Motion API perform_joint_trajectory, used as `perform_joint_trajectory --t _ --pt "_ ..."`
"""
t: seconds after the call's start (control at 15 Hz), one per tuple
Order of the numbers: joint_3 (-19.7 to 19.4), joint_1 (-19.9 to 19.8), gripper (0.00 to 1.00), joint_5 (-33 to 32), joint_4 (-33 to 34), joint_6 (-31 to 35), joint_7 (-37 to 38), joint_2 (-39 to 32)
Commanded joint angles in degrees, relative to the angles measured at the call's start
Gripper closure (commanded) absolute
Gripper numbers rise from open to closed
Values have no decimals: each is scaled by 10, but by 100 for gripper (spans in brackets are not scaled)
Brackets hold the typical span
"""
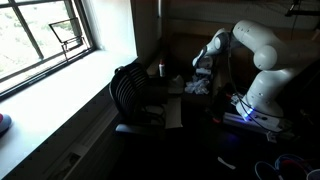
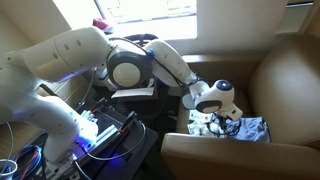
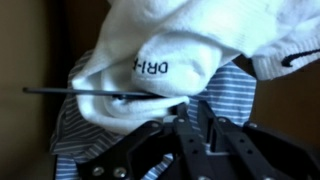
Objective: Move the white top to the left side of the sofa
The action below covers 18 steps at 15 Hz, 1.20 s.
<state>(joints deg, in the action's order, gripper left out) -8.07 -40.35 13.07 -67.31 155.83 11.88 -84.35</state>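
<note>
The sock [image 3: 170,55] lies on a cloth [image 3: 235,100] on the sofa [image 2: 285,70] seat. The gripper [image 3: 186,112] is directly above, touching the sock.

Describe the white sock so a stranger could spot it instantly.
Find the brown sofa. On its seat, the white sock lies over a blue-striped garment. Unlike that neighbour, it is plain white, with dark DRI lettering near one edge.
</note>
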Motion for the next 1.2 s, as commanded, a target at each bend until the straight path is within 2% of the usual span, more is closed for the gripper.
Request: perform_joint_trajectory --t 0.0,0.27,0.33,0.4,0.47,0.73,0.87,1.07,1.13 --pt "45 -19 100 52 13 -13 24 0" --pt "73 -32 100 112 20 -21 65 0" --pt "71 -32 74 124 21 -20 80 0" --pt "55 -15 97 107 14 -8 64 0" --pt "57 -17 67 114 15 -8 73 0" --pt "-17 3 38 65 -42 -77 78 93" --pt "-46 14 24 38 -52 -153 73 136" --pt "-46 8 3 27 -38 -271 70 178" --pt "-35 2 1 35 -34 -316 71 186"
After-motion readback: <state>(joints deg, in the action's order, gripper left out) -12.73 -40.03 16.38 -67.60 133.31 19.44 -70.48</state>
